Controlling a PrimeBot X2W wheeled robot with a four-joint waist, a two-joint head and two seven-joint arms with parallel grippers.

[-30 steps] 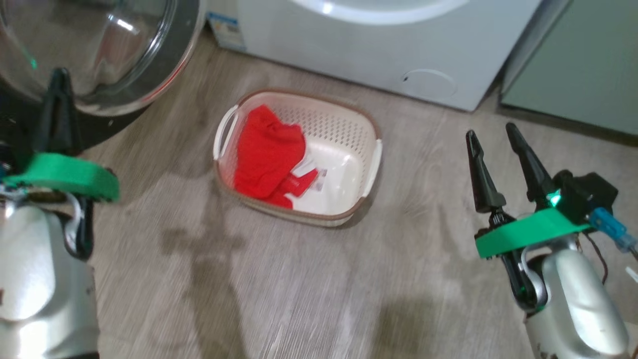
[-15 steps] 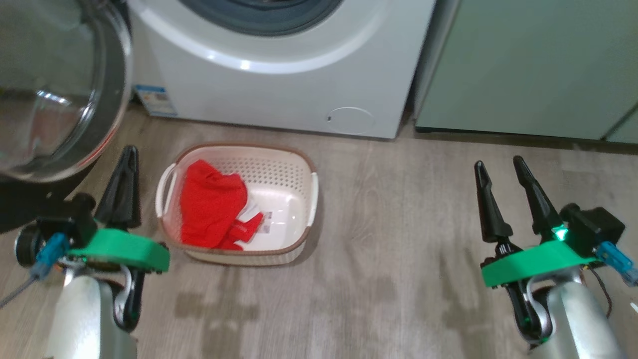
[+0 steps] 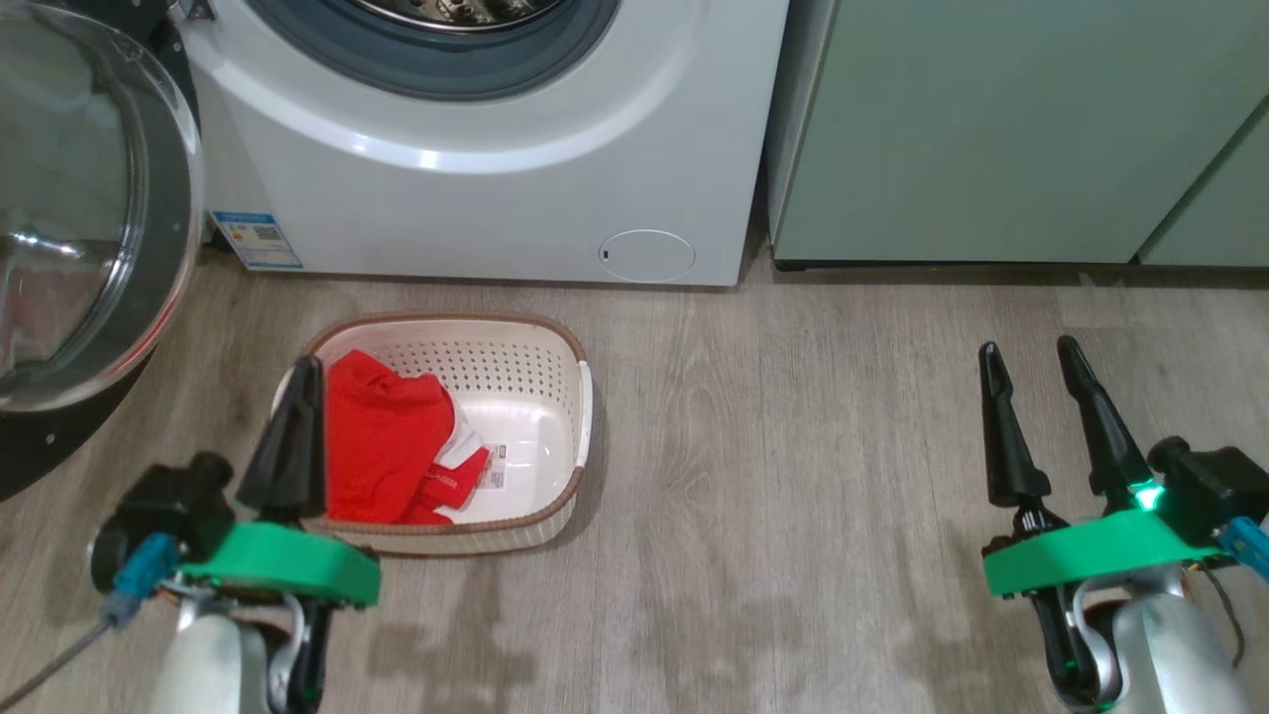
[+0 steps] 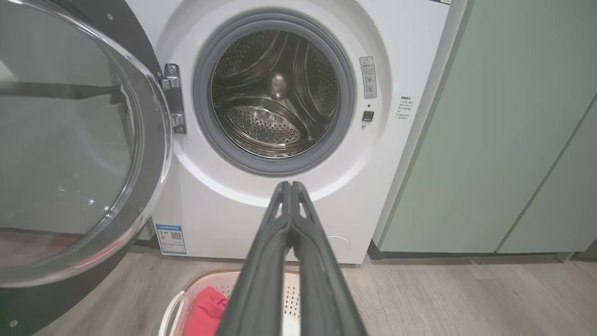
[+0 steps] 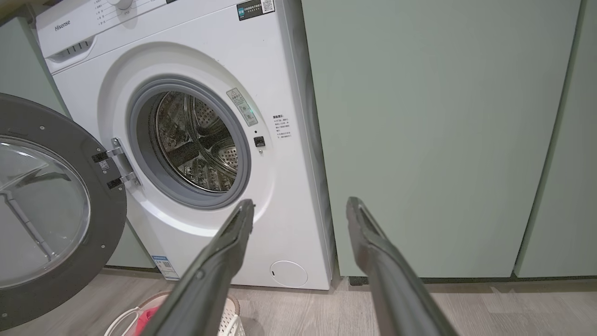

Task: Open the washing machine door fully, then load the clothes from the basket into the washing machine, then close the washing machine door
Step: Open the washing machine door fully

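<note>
Two tools | left tool (image 3: 307,369) closed | right tool (image 3: 1028,347) spread | wrist views: drum (image 4: 275,93) | head view: clothes (image 3: 382,436), perhaps one garment, in basket (image 3: 496,372)

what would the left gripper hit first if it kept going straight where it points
Most likely the washing machine: the left gripper, jaws shut, points at its white front just below the grey drum ring. The gap between looks free, though depth is unclear.

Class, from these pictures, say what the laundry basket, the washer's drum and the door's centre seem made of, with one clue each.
Basket: likely moulded plastic, matte cream, evenly punched holes.
Drum: looks like polished steel, shiny and perforated.
Door centre: clear glass or hard plastic, glossy, see-through with highlights.
</note>
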